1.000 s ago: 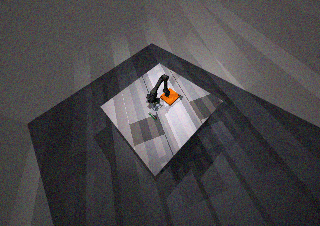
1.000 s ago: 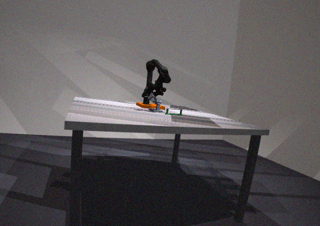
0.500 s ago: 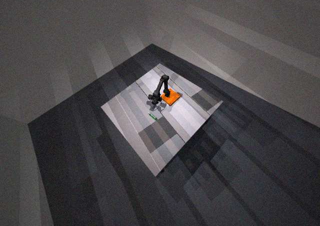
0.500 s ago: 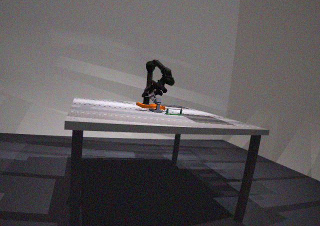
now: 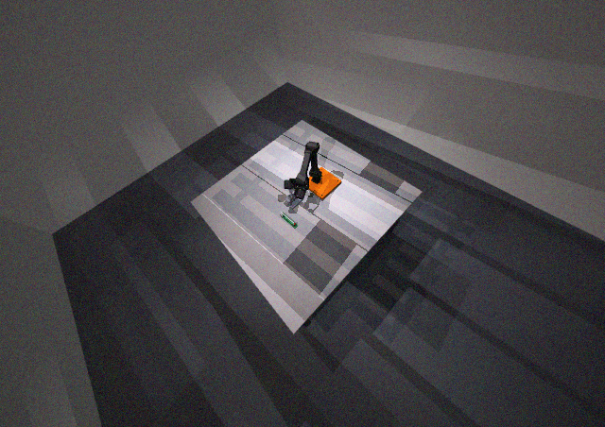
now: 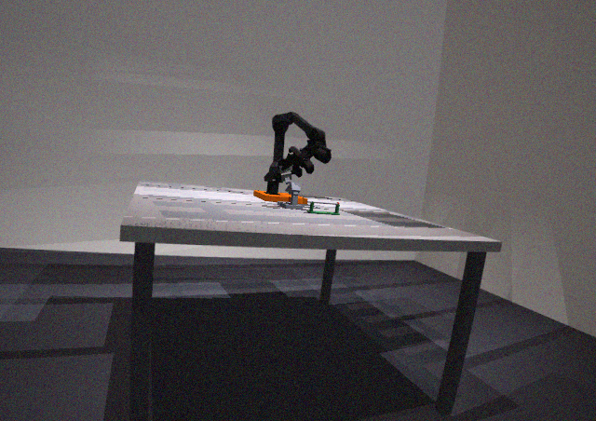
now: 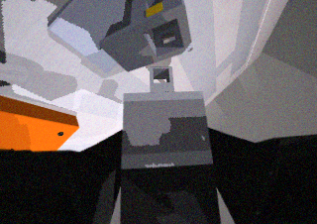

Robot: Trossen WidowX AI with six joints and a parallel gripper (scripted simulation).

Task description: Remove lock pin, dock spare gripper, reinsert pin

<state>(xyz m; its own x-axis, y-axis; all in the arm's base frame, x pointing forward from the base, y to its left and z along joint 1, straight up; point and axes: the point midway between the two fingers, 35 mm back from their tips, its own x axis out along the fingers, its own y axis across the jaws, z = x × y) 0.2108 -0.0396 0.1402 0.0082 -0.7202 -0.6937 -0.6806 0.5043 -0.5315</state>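
My gripper [image 7: 161, 129] [image 6: 293, 163] is shut on the spare gripper. The spare gripper [image 7: 149, 125] [image 6: 287, 174] shows as a grey block between my fingers, its spigot [image 7: 154, 82] with a square hole pointing away from me. The grey mount [image 7: 130, 51] [image 6: 293, 198] stands on the table just beyond, its head tilted and its square socket opening near the spigot tip. In the wrist view the spigot shows outside the socket, turned relative to it. A yellow patch shows on the mount. The lock pin [image 6: 324, 203] lies across the green rack [image 6: 322, 212] [image 5: 286, 219], its red end to the right.
The orange base plate [image 5: 324, 184] [image 6: 270, 196] [image 7: 30, 132] of the arm lies close beside the mount. The green rack stands on the other side of the mount, farther from the base. The table [image 5: 298, 290] [image 6: 202, 224] has patchy light and shadow.
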